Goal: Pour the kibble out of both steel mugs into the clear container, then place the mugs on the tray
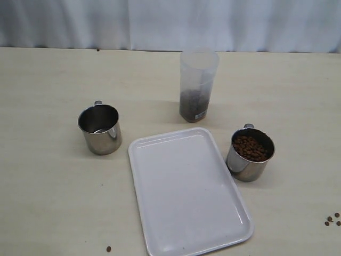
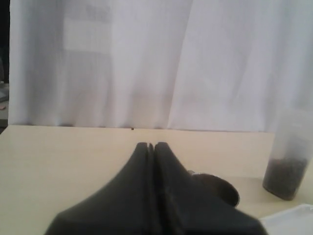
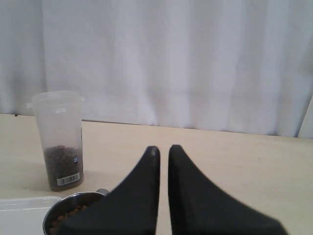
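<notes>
Closest to the exterior camera lies the flat white rectangular plastic tray (image 1: 186, 213), bare and set slightly askew on the pale beige table (image 1: 48, 202). Left of it, apart from its rim, stands the left mug (image 1: 99, 129), a shiny stainless-steel cylinder with a small handle at its back. It is upright and shows only bare metal inside. The right mug (image 1: 242, 168), its match, stands upright just beside the tray's right edge; I cannot tell whether they touch. It holds a good fill of kibble (image 1: 249, 148), small round dark-brown pellets. Behind the tray, farther back than either mug, the tall translucent plastic clear container (image 1: 198, 69) stands upright, with dark kibble in its lower part and a small white label near its base. A few loose pellets (image 1: 333, 219) lie on the table at the far right, and a single pellet (image 1: 108, 249) lies near the front, left of the tray.

My grippers show only in the wrist views. My left gripper (image 2: 150, 145) has its black fingers pressed together, tips touching, with nothing between them. My right gripper (image 3: 164, 149) is closed too, with only a thin slit between the fingers, and it grips nothing. It hangs above the table close to the filled mug, with the container beyond.
</notes>
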`<action>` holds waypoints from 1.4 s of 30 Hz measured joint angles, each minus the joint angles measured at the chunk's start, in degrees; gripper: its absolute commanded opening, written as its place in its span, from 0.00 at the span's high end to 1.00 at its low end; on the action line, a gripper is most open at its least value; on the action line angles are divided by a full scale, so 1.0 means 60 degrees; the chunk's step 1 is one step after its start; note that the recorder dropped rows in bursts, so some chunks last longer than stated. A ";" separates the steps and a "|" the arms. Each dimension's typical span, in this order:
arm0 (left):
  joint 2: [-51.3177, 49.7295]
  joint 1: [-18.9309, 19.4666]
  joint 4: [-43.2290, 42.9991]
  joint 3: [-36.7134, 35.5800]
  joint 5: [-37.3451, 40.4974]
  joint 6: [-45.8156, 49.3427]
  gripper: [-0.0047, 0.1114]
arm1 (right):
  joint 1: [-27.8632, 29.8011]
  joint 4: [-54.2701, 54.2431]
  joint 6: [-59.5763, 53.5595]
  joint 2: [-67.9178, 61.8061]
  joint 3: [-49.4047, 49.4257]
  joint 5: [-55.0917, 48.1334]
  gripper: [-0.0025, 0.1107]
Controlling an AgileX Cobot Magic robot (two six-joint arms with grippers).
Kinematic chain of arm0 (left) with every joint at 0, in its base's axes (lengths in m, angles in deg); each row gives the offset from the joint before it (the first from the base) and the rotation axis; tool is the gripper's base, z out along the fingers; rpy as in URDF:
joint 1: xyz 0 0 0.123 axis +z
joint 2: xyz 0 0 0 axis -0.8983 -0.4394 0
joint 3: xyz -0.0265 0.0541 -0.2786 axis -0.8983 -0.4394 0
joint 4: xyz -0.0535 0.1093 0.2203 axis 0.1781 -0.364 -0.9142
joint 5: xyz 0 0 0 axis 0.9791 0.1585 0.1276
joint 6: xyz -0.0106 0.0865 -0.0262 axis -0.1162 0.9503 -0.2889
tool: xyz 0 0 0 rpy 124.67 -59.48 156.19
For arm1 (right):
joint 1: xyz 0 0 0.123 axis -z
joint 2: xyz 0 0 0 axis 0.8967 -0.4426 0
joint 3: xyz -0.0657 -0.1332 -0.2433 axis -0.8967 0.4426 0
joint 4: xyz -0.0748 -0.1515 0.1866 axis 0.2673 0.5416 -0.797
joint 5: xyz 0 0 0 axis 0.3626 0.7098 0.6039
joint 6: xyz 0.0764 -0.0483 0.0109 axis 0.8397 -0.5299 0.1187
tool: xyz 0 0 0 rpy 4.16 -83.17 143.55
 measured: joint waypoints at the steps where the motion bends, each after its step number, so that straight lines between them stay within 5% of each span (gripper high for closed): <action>1: 0.0000 0.0000 0.0000 0.0000 0.0136 0.0000 0.96 | 0.0000 0.0000 0.0000 0.0000 0.0000 0.0000 0.94; 29: 0.0000 0.0000 -0.0448 0.0000 0.0561 0.0000 0.96 | 0.0000 0.0000 0.0000 0.0000 0.0000 0.0000 0.94; 42: 0.0000 0.0000 -0.0592 0.0000 0.0619 -0.1641 0.96 | 0.0000 0.0000 0.0000 0.0000 0.0000 0.0000 0.94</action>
